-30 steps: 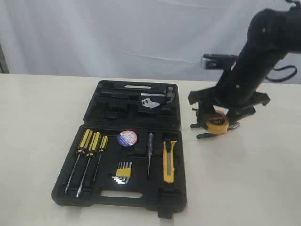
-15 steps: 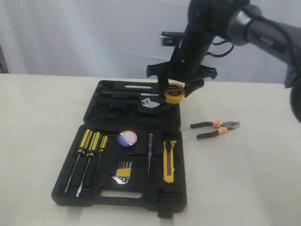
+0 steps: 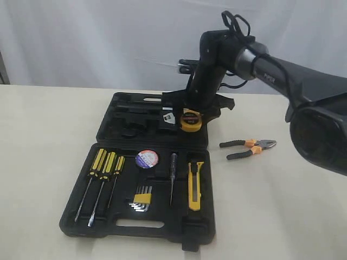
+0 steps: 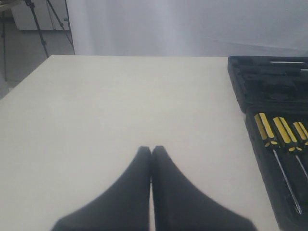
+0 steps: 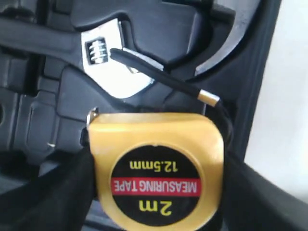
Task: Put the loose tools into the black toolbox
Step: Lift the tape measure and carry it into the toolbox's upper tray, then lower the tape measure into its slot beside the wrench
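My right gripper (image 3: 191, 120) is shut on the yellow tape measure (image 3: 191, 120) (image 5: 156, 166) and holds it just above the far half of the open black toolbox (image 3: 108, 116), over the recess near the adjustable wrench (image 5: 113, 65). The black-and-orange pliers (image 3: 248, 148) lie on the table to the right of the case. The yellow-black utility knife (image 3: 195, 185) and the tape roll (image 3: 147, 158) sit in the near half. My left gripper (image 4: 151, 150) is shut and empty over bare table, left of the toolbox (image 4: 262, 82); it does not show in the exterior view.
Three yellow-black screwdrivers (image 3: 103, 176), a hex key set (image 3: 142, 197) and a thin tester screwdriver (image 3: 172, 176) lie in the near half of the case. A white curtain hangs behind the table. A tripod (image 4: 45, 21) stands beyond the table's far corner.
My right arm lifted the tape measure from beside the pliers, carried it left over the toolbox's far half and lowered it. The pliers stayed on the table.
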Controlling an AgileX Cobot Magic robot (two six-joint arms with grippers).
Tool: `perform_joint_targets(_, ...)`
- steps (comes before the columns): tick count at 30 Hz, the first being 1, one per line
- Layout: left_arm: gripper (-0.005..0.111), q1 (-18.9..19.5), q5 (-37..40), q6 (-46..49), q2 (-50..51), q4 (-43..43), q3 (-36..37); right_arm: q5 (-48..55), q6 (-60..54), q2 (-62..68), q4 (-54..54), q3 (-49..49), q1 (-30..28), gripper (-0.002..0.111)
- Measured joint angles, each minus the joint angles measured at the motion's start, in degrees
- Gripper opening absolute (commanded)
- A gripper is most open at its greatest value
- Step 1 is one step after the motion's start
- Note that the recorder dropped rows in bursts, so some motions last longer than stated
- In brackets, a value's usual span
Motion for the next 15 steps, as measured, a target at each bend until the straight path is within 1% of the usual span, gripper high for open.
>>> perform_joint_targets(7,0.000,0.00,0.00,0.00,0.00,0.00,0.00,-1.82,3.48,1.83,-1.05,-0.10,0.00,-0.001)
perform_joint_targets(15,0.000,0.00,0.00,0.00,0.00,0.00,0.00,-1.39,4.54,2.07,-1.66,-0.10,0.04,-0.001)
